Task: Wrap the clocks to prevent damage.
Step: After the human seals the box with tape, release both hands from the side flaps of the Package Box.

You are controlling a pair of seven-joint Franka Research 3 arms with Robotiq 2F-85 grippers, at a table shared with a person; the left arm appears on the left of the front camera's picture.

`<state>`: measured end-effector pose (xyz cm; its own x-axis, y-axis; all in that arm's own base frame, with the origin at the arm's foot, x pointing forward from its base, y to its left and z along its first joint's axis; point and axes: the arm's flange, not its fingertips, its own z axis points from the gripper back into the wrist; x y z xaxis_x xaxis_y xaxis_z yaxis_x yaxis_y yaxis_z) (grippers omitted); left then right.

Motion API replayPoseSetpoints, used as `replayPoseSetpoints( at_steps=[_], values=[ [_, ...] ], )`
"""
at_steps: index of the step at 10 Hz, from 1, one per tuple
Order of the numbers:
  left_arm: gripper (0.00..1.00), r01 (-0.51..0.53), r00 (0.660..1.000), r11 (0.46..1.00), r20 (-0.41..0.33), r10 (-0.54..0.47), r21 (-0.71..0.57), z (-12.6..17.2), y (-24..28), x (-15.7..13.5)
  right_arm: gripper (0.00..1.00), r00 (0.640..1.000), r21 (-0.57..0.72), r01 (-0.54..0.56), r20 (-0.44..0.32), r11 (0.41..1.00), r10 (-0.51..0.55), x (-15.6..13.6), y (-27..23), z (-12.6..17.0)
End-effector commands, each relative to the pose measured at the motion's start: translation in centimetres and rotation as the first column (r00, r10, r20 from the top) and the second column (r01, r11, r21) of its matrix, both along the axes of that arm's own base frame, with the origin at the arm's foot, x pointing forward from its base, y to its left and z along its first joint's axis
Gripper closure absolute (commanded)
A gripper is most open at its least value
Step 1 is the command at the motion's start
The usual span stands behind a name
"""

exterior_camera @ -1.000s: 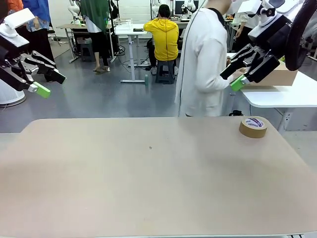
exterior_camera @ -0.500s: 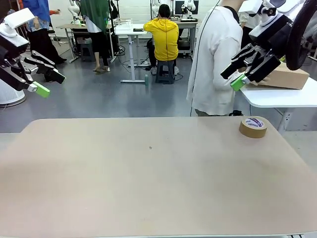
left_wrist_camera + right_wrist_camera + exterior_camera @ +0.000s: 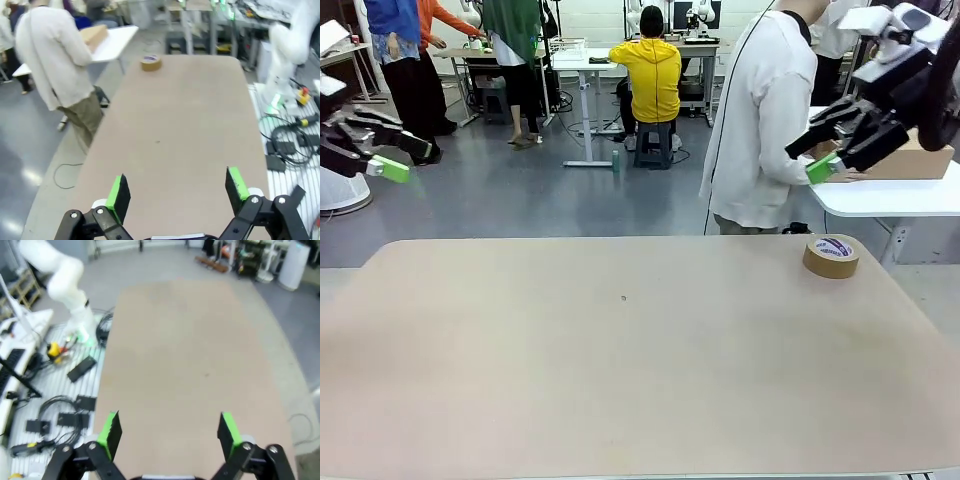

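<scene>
Both arms have pulled outward since the earlier frame; person point(image 3: 760, 120) has stepped right and now bends over the white side table point(image 3: 880, 195), hands at a cardboard box point(image 3: 910, 160). Room: lab floor, desks, more people at the back, one seated in yellow point(image 3: 652, 75). Table point(image 3: 620, 360) is beige with a tape roll point(image 3: 831, 256) near its far right corner. Left gripper point(image 3: 382, 155) and right gripper point(image 3: 835, 150) hang off the sides, fingers spread wide, holding nothing. Can't tell where the clocks are.
</scene>
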<state>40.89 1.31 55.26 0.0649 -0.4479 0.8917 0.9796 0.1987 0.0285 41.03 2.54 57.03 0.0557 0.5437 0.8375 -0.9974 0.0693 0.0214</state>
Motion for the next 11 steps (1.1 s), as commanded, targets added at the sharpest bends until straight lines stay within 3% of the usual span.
replayPoseSetpoints(
  at_steps=[1,3,6,7,8,11],
  values=[
    [0.0,-0.086,0.995,0.988,0.046,0.092,-0.125,-2.2,2.5,-0.7,0.0,0.994,0.203,0.028,0.101,0.979,-0.049,-0.8,-2.6,-1.6],
    [0.0,-0.186,0.976,0.955,0.066,0.206,-0.23,-3.0,5.4,-1.1,0.0,0.98,0.317,0.078,0.152,0.945,-0.132,-2.3,-5.6,-1.9],
    [0.0,-0.217,0.969,0.938,0.061,0.241,-0.271,-3.4,6.6,-1.6,0.0,0.981,0.353,0.069,0.144,0.933,-0.127,-3.1,-6.4,-2.8],
    [0.0,-0.219,0.972,0.945,0.029,0.233,-0.245,-3.1,7.3,-1.3,0.0,0.986,0.302,0.15,0.028,0.941,-0.167,-1.6,-6.1,-2.9],
    [0.0,-0.219,0.972,0.945,0.029,0.233,-0.245,-3.1,7.3,-1.3,0.0,0.979,0.337,0.092,0.139,0.937,-0.146,-3.0,-7.2,-2.3],
    [0.0,-0.219,0.972,0.945,0.029,0.233,-0.245,-3.1,7.3,-1.3,0.0,0.979,0.337,0.092,0.139,0.937,-0.146,-3.0,-7.2,-2.3]
  ],
)
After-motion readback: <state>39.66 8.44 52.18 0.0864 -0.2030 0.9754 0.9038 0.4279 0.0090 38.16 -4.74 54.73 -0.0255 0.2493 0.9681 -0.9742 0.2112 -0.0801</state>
